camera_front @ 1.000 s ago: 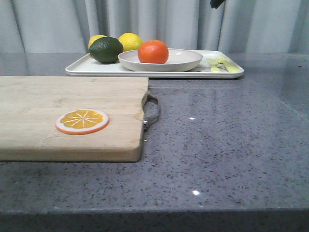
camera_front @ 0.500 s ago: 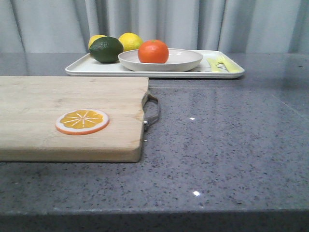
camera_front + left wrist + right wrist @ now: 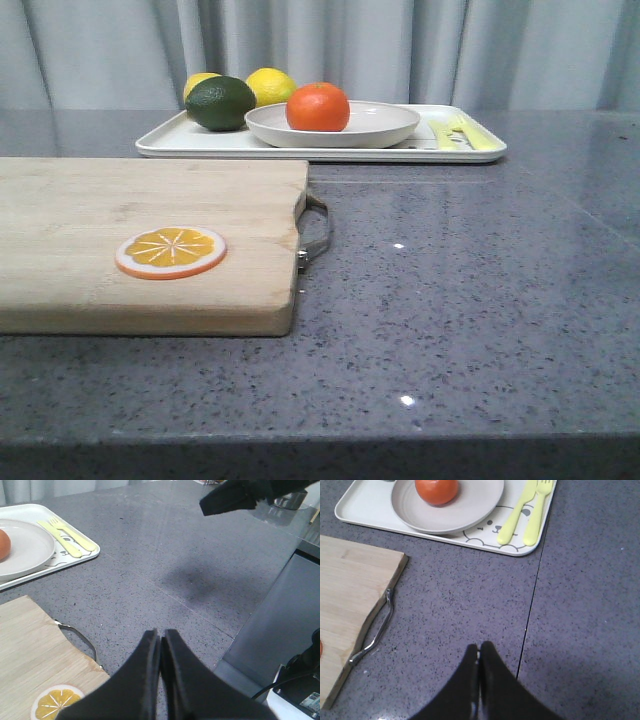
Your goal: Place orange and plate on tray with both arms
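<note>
A whole round bright-orange fruit [image 3: 318, 107] is sitting inside a large shallow off-white round plate [image 3: 385, 124], and the plate is resting on a flat rectangular white tray with a bear line drawing [image 3: 165, 143] near the far edge of the grey speckled stone surface [image 3: 470, 290]. The tray's long axis is running left to right along that far edge; the orange is sitting toward the plate's left side, its stem end facing up. Both arms are hanging above the bare surface, well apart from the tray: the left gripper [image 3: 160, 642] is showing its jaws pressed together on nothing, and the right gripper [image 3: 479, 655] likewise. The task is looking complete. The remaining risk seems small: an arm sweeping low could be nudging the tray and rolling the orange off the plate.
</note>
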### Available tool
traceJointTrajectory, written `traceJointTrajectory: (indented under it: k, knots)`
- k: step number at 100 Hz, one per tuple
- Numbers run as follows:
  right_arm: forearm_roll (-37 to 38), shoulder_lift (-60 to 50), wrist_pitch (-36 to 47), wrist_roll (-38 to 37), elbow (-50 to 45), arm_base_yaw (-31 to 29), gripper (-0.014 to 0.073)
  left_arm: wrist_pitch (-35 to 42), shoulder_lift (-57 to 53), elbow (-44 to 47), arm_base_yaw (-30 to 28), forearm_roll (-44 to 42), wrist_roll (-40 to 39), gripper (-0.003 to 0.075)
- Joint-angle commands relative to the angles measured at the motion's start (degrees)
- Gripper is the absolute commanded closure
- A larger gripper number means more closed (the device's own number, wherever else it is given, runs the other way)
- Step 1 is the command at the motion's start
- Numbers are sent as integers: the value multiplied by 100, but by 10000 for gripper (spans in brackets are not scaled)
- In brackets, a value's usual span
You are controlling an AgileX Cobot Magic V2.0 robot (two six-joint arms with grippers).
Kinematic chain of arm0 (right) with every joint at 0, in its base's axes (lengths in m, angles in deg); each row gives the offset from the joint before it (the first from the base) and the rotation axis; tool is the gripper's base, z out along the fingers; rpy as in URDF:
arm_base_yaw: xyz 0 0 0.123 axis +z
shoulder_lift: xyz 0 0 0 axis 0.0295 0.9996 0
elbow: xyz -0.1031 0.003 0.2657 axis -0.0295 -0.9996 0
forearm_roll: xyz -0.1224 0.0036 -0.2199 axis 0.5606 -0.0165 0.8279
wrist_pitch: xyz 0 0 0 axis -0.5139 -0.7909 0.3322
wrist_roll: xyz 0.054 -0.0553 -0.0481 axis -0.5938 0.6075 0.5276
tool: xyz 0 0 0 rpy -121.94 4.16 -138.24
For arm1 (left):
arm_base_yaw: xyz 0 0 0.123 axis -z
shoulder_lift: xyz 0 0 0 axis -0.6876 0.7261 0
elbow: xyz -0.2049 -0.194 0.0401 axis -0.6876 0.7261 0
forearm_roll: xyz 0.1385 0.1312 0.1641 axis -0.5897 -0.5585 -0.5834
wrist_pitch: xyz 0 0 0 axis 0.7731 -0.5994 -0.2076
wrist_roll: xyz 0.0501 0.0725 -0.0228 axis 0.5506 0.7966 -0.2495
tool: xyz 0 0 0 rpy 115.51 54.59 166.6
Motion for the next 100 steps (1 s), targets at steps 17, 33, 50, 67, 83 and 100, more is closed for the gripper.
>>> traceJointTrajectory:
  k: [17, 33, 50, 67, 83, 100]
  knots:
    - [-9, -1372, 774, 55, -1025, -1, 661, 659, -273, 211, 37, 33, 8, 741]
    - [-9, -2178, 931, 55, -1582, -1, 661, 998, -751, 639, 37, 33, 8, 741]
    - [-9, -2932, 973, 55, -2009, -1, 661, 988, -1289, 1051, 37, -4, 22, 741]
    - [-14, -3374, 917, 49, -2274, -1, 661, 999, -1624, 1269, 37, -9, 22, 741]
    - [-14, -3426, 880, 49, -2287, -1, 661, 670, -1640, 1296, 49, -9, 22, 741]
    - [-14, -3426, 886, 49, -2287, -1, 661, 647, -1627, 1305, 49, -9, 22, 741]
